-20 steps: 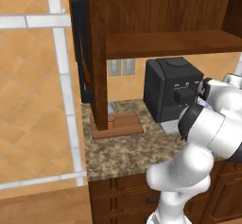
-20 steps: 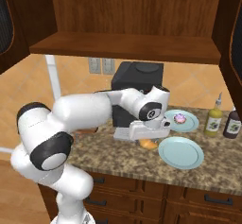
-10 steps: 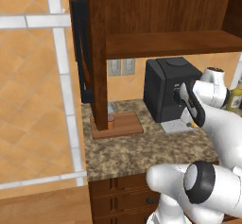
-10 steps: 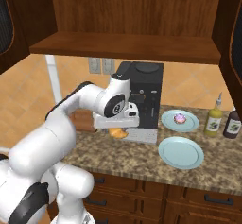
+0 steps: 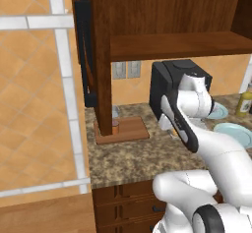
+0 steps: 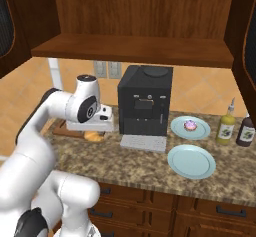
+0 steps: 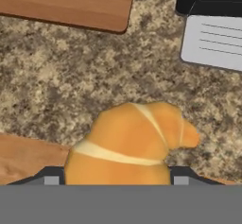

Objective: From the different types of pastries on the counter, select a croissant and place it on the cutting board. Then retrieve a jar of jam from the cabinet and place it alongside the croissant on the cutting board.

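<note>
Granite counter [image 7: 71, 90] below, cutting board [image 7: 71, 3] at eleven o'clock; our gripper [image 7: 113, 180] pinches the light, crushable croissant [image 7: 130, 140] across its middle.

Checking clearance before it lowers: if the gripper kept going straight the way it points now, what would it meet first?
Most likely bare counter: the gripper, carrying the croissant, points down at granite short of the cutting board. Depth is unclear.

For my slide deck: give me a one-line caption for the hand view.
Pincer carrying the croissant above the granite counter, the cutting board ahead.
</note>
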You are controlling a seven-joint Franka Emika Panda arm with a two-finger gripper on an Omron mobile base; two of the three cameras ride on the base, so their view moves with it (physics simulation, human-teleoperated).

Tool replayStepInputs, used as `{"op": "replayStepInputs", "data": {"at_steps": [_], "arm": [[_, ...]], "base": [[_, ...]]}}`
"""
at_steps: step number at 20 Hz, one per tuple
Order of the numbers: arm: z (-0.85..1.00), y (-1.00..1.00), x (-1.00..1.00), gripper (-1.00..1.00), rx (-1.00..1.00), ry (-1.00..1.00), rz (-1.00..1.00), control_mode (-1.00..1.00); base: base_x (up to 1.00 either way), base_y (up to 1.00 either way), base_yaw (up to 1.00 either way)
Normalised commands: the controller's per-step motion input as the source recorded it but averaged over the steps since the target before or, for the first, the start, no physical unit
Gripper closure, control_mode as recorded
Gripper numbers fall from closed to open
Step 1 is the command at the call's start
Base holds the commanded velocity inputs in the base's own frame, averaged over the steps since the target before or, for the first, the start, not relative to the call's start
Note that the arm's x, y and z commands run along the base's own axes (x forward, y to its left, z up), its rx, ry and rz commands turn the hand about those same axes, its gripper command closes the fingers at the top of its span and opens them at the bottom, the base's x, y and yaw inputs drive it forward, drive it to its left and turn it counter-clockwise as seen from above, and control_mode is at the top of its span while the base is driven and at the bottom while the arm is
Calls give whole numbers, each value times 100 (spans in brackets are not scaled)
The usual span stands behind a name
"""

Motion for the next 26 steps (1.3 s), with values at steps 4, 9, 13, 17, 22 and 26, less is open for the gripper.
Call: {"op": "replayStepInputs", "data": {"at_steps": [4,9,13,17,22,26], "arm": [[9,37,68,100,2,17,-4,-100],[38,0,100,100,5,18,0,-100],[0,44,44,100,0,10,-2,-100],[-10,23,2,100,2,0,1,-100],[-60,53,68,100,-1,4,-4,-100],[-21,20,29,100,1,4,-1,-100]], "base": [[0,0,0],[0,0,0],[0,0,0],[0,0,0],[0,0,0],[0,0,0]]}}
